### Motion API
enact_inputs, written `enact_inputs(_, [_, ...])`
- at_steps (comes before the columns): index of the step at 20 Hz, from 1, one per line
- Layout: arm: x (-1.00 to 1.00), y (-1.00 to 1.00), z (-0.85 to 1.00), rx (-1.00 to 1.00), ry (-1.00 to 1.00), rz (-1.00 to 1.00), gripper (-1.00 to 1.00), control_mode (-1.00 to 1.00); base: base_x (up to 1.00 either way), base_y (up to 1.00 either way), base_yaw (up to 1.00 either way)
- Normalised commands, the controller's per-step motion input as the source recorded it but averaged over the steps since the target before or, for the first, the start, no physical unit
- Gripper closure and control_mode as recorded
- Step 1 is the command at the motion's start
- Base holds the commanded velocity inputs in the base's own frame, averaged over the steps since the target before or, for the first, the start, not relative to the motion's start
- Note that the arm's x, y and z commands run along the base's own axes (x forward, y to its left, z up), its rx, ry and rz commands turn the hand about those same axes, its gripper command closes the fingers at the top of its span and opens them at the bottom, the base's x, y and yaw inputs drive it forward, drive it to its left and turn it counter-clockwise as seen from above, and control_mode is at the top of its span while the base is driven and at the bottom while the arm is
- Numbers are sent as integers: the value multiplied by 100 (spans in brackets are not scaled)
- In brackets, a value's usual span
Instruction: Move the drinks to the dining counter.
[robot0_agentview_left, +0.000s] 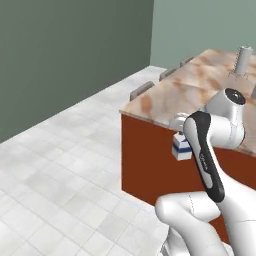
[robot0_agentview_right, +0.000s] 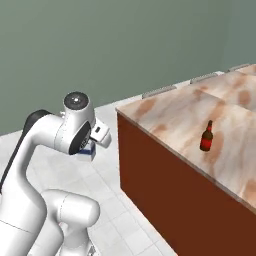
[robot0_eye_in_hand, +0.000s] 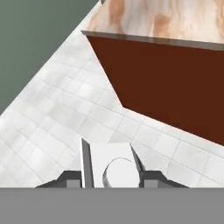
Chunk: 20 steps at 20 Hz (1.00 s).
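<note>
While the gripper (robot0_eye_in_hand: 111, 177) is clamping the carton (robot0_agentview_left: 181, 148), you're wanting it lifted above the dining counter (robot0_agentview_left: 170, 95) edge, near the bottle (robot0_agentview_right: 206, 136).

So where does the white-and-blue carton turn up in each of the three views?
Left base view: the carton sits at centre right, just left of the arm's dark link, in front of the island's red-brown side.
Right base view: a blue-and-white sliver at centre left, under the gripper.
Hand view: bottom centre, its white top between the fingertips.
Shared landmark: the dining counter with its marbled corner.
</note>
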Motion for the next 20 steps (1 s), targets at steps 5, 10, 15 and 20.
enact_inputs(5, [0,0,0,0,0,0,100,100,100,0,-48])
enact_inputs(10, [0,0,0,0,0,0,100,100,73,-33,-33])
enact_inputs(15, [0,0,0,0,0,0,100,100,65,-26,-32])
enact_inputs(20, [0,0,0,0,0,0,100,100,40,-44,-29])
